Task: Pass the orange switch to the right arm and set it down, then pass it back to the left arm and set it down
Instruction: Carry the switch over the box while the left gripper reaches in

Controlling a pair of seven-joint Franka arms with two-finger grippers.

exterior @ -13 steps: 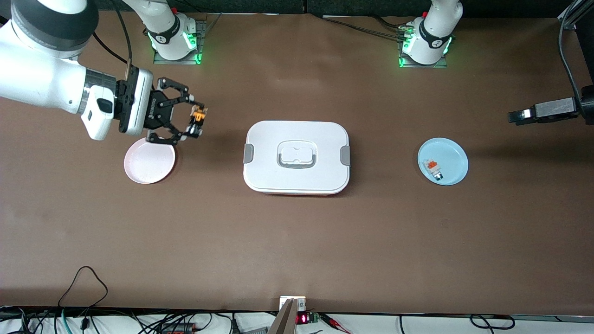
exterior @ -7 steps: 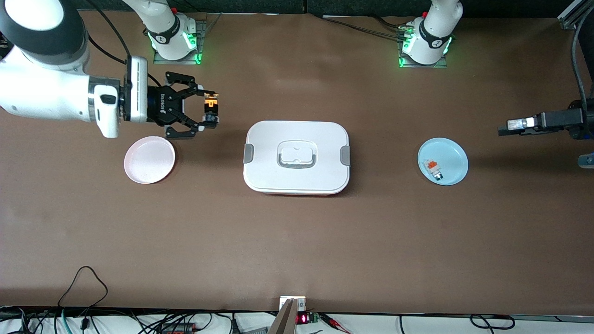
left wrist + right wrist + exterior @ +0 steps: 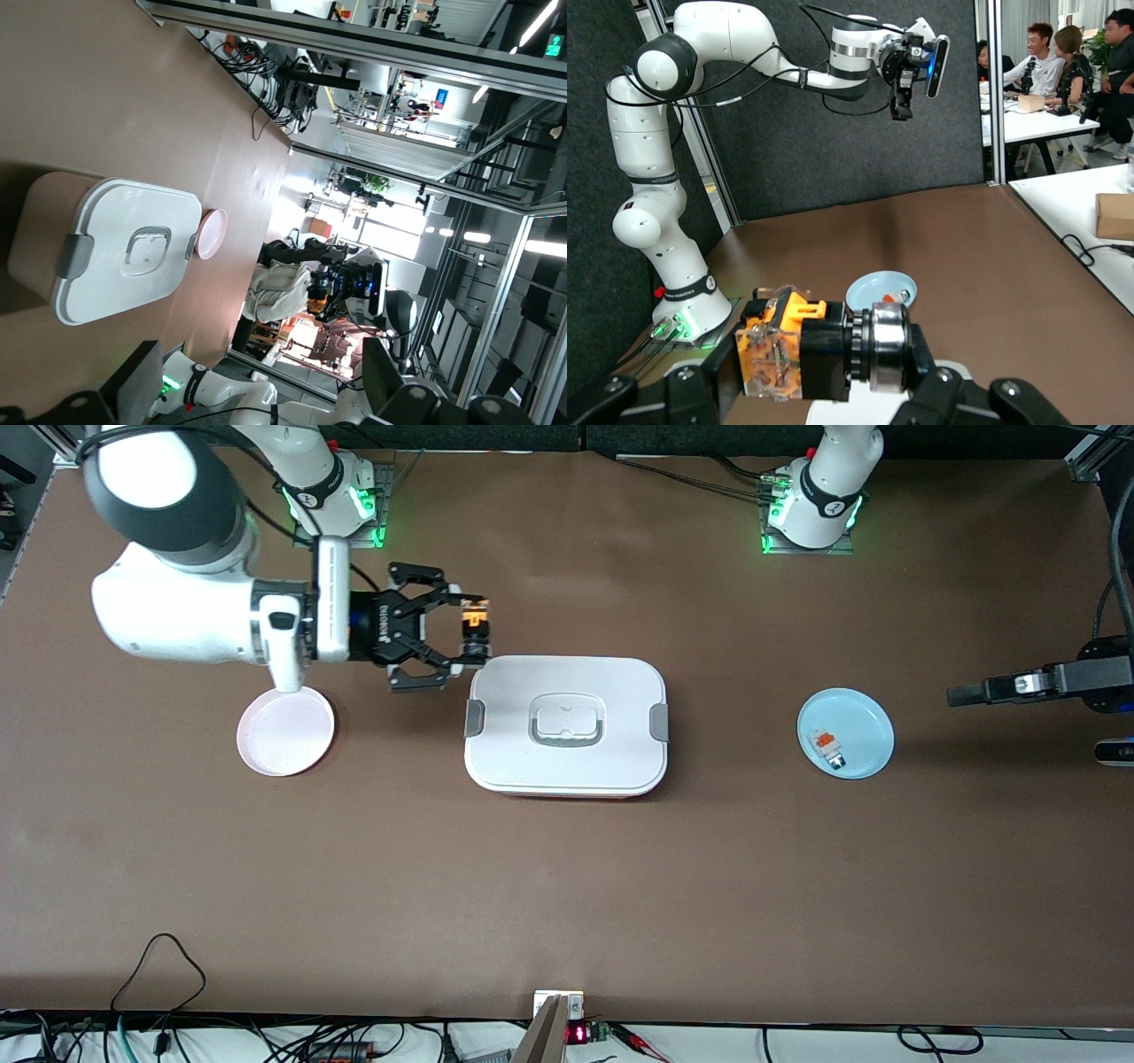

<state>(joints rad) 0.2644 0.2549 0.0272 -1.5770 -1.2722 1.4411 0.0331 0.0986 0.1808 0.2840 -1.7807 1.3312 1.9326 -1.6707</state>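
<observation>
The orange switch (image 3: 476, 634), a black body with an orange block, hangs in the air, and my right gripper (image 3: 468, 638) is shut on it. It is over the table beside the corner of the white box (image 3: 565, 724) at the right arm's end. In the right wrist view the switch (image 3: 824, 345) lies crosswise between the dark fingers (image 3: 700, 390). My left gripper (image 3: 959, 693) waits high over the left arm's end of the table, open, with nothing in it. It is well apart from the box.
An empty pink plate (image 3: 285, 731) lies below the right arm's wrist. A blue plate (image 3: 864, 717) toward the left arm's end holds a white-and-grey component (image 3: 827, 747) with an orange patch. Cables run along the table's near edge.
My right gripper has carried the switch from beside the pink plate toward the box's corner. The left gripper has shifted slightly at its end of the table.
</observation>
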